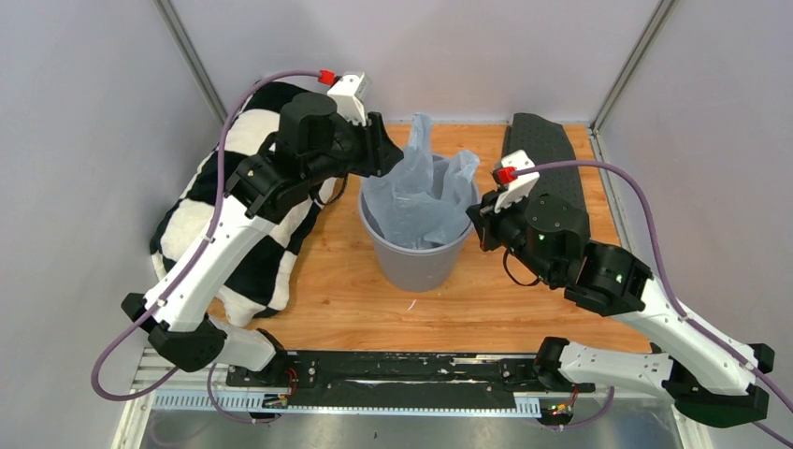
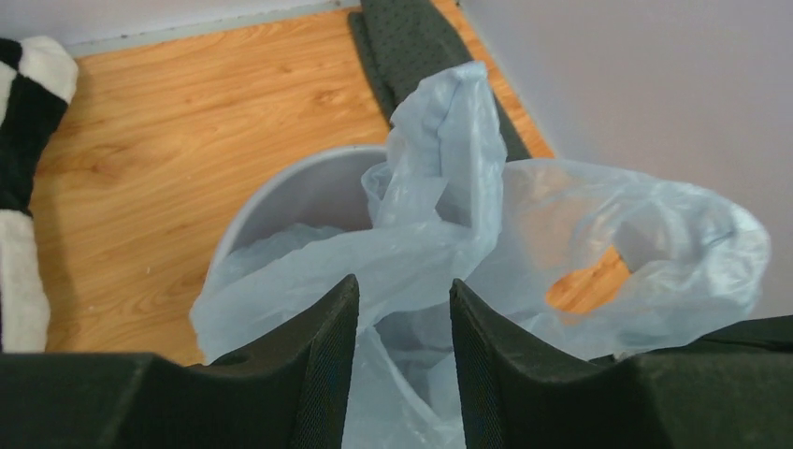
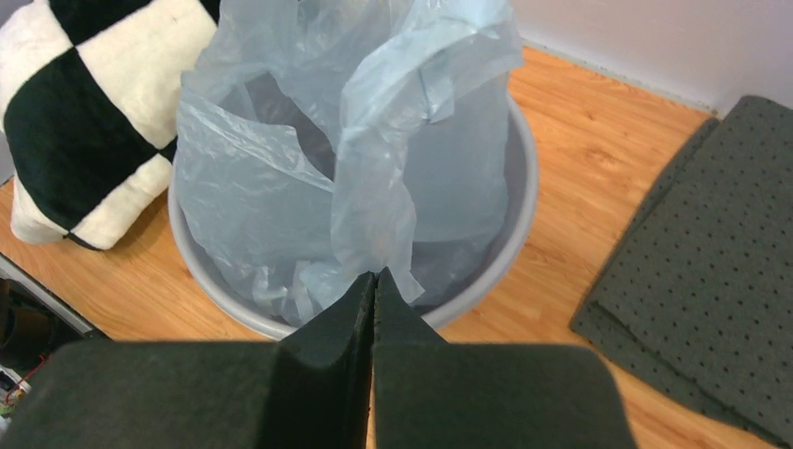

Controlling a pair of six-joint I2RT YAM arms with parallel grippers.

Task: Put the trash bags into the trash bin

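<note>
The pale blue trash bag (image 1: pixel 411 201) sits mostly inside the round grey trash bin (image 1: pixel 416 267) at the table's middle, with its two handle loops standing up above the rim. My left gripper (image 1: pixel 385 150) is at the bag's upper left edge. In the left wrist view it (image 2: pixel 404 285) is open, with bag plastic (image 2: pixel 439 215) lying between and beyond the fingers, above the bin (image 2: pixel 281 187). My right gripper (image 1: pixel 475 224) is at the bin's right rim. In the right wrist view it (image 3: pixel 376 274) is shut, pinching a strip of the bag (image 3: pixel 374 187) over the bin (image 3: pixel 519 196).
A black-and-white checkered pillow (image 1: pixel 234 224) lies left of the bin, under the left arm. A dark grey dotted cloth (image 1: pixel 552 178) lies at the back right, behind the right arm. Grey walls close in the wooden table on three sides.
</note>
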